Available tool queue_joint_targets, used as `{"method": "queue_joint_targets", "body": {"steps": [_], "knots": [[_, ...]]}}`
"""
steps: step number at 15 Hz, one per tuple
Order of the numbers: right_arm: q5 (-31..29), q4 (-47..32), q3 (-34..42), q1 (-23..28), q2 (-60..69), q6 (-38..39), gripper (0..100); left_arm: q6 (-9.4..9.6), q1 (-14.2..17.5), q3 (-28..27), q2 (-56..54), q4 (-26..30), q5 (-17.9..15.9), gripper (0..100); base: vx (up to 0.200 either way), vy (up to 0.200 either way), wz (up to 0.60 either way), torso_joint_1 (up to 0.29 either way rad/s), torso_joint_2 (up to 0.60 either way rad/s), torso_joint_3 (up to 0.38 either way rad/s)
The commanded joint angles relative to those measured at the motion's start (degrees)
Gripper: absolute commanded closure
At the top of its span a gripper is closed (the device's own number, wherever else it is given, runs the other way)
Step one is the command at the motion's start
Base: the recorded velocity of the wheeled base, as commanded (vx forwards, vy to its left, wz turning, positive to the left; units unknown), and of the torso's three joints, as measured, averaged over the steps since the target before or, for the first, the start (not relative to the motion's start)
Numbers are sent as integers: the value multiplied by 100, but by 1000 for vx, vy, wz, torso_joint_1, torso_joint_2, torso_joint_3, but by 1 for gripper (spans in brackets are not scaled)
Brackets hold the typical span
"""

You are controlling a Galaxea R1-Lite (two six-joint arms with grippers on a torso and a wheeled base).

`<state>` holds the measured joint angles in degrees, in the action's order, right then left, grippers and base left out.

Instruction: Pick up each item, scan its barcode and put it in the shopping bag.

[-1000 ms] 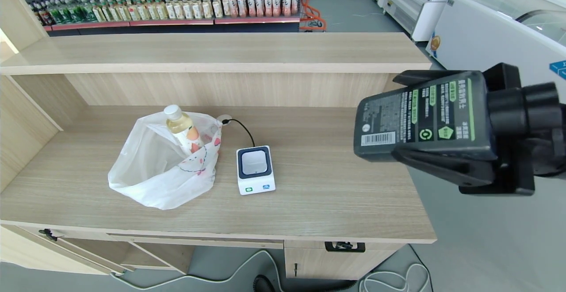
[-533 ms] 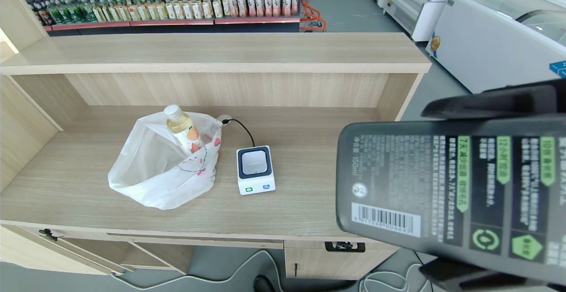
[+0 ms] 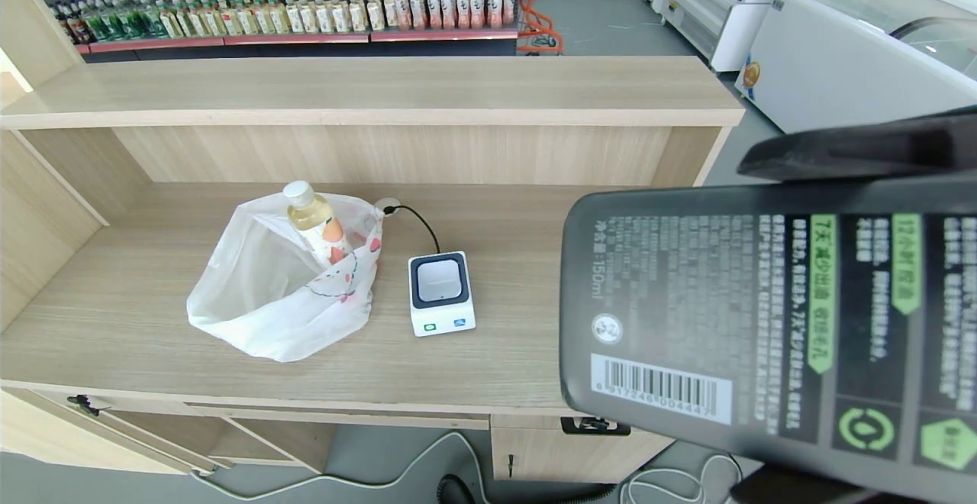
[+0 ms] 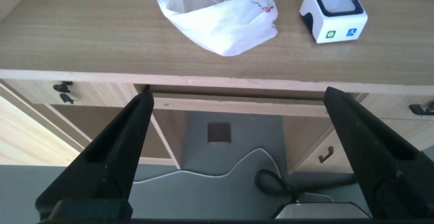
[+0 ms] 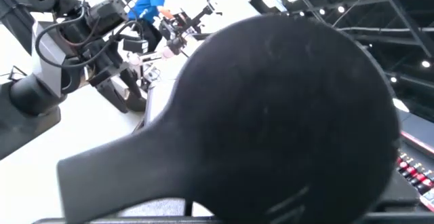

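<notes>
Right gripper (image 3: 763,321): fingers clamped above and below a black plastic container with green label panels (image 3: 809,336). It is held in the air close to the head camera, at the right end of the light wooden counter (image 3: 534,260), white barcode facing the camera.

Left gripper (image 4: 234,159): fingers spread wide, holding nothing, low in front of the counter edge.

On the counter: white plastic shopping bag (image 3: 282,298) with a white-capped bottle of yellowish drink (image 3: 314,223) standing inside. A small white scanner box (image 3: 440,292) sits just beside the bag.

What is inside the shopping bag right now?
A bottle of pale yellow drink with a white cap stands in the shopping bag, its top sticking out of the opening. The bag's plastic covers the bottle's lower part, and anything else lying deeper inside cannot be seen.
</notes>
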<state>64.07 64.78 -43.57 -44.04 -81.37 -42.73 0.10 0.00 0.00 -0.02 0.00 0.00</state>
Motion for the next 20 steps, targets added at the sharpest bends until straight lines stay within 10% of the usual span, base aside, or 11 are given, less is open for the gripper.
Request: {"method": "queue_joint_targets", "body": {"steps": [1,20], "knots": [[0,-1,15,10,34,-7,100,-1,0,0,2,0,0,0,0,0,0,0,0,0],[-229,-1,499,115,350,-25,100,-1,0,0,2,0,0,0,0,0,0,0,0,0]]}}
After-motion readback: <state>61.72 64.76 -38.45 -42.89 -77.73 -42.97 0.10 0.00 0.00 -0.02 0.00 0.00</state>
